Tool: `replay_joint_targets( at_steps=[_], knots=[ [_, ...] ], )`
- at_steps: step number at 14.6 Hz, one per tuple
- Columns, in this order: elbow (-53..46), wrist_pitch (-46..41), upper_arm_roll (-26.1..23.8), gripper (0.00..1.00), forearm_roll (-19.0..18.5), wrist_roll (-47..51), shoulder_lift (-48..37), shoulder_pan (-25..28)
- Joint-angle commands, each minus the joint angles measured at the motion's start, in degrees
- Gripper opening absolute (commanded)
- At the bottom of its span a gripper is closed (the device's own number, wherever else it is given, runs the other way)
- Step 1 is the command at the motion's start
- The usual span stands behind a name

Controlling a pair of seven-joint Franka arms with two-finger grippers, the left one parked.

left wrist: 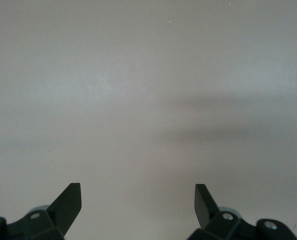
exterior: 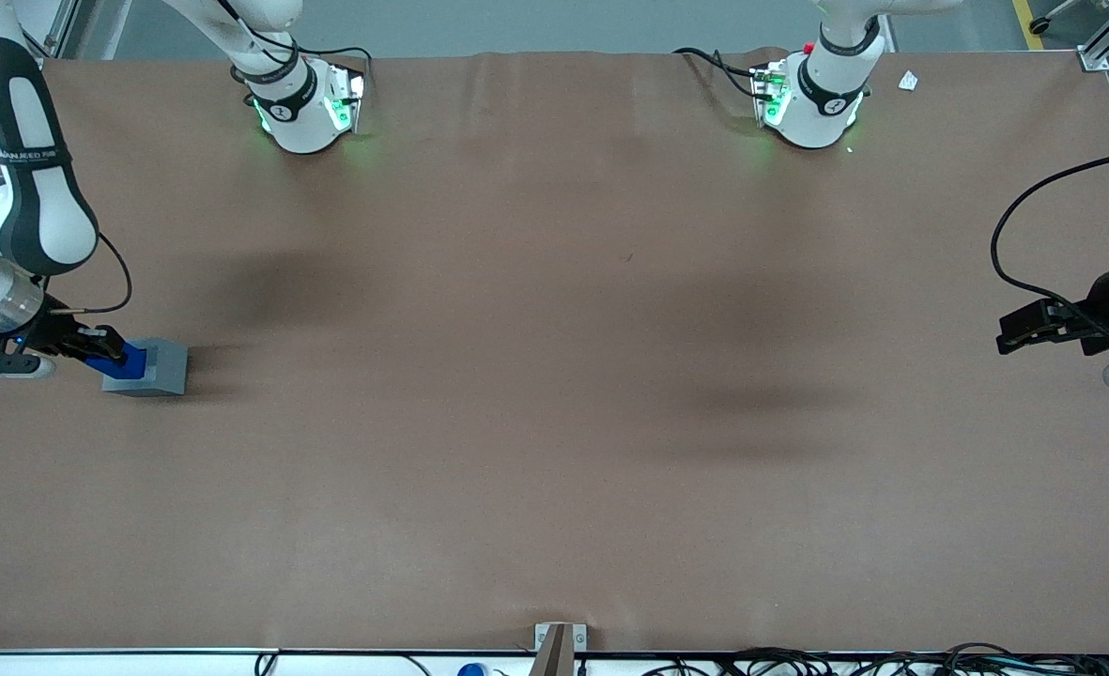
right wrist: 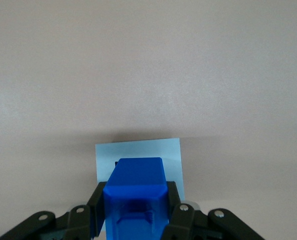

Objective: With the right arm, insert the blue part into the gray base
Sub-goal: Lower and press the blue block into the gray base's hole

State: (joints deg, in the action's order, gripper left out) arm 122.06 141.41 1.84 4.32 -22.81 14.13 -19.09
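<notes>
Front view: at its left edge, which is the working arm's end of the table, the right arm (exterior: pixel 23 178) bends down over the brown table (exterior: pixel 554 422). Its gripper (exterior: pixel 108 355) sits well above the tabletop, with the fingers closed on the blue part (exterior: pixel 125 361). The blue part is over the top of the gray base (exterior: pixel 155 368), touching it or very nearly so; from this angle I cannot tell whether its stub has entered the socket. The base rests flat on the table, near the table's edge at that end and about midway between the arm pedestals and the front camera. Moving across, two white arm pedestals (exterior: pixel 305 108) with green lights stand along the table's edge farthest from the camera, and soft shadows lie on the middle of the cloth. A small metal bracket (exterior: pixel 559 638) sits at the table edge nearest the camera.

Right wrist view: the gripper (right wrist: pixel 134 210) clamps the blue part (right wrist: pixel 136 192) between its two black fingers (right wrist: pixel 96 205), one on each side of the block. The part points away from the camera and covers the middle of the base (right wrist: pixel 138 150), which shows as a pale square around and ahead of it. The base's socket is hidden by the part.
</notes>
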Motion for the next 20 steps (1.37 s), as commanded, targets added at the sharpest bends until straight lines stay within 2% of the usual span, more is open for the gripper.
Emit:
replay_joint_targets(
  at_steps=[1,20],
  knots=[
    [-0.3,1.5,-0.6,0.16,0.9,-0.9,2.9,-0.7],
    [-0.2,-3.2,-0.6,0.16,0.8,-1.1,1.5,-0.6]
  ],
)
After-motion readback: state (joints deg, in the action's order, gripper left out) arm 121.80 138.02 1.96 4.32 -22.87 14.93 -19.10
